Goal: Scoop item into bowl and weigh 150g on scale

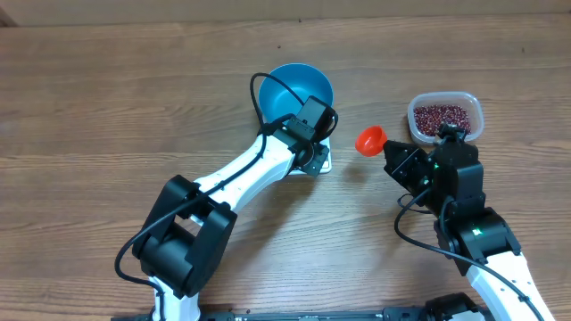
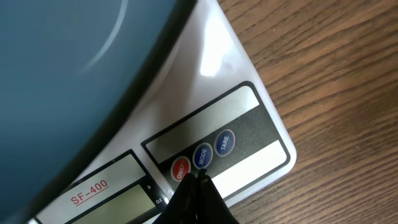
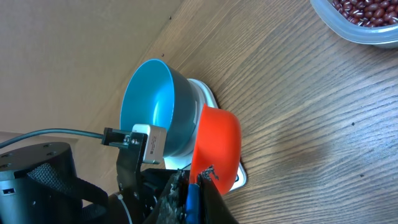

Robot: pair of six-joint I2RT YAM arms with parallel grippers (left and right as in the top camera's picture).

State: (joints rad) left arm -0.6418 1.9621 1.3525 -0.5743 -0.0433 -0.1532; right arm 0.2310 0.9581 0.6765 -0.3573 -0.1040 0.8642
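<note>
1. L arm (image 1: 241,174): runs from its base at the near edge diagonally fwd & toward the right, white forearm stretched long, wrist bent down.
2. L gripper (image 2: 198,180): jaws fully together, tips meet in one dark point, aimed downward.
3. R arm (image 1: 473,232): comes up from the near right corner, folded more tightly than the L, wrist turned toward the left.
4. R gripper (image 3: 189,190): clamped tight on the handle of the orange scoop (image 3: 216,146), w/ the cup out ahead of the fingers.

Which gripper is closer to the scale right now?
Left. The left gripper is shut with its tip at the buttons on the scale. The right gripper holds the orange scoop off to the side, between it and the bean container.
</note>
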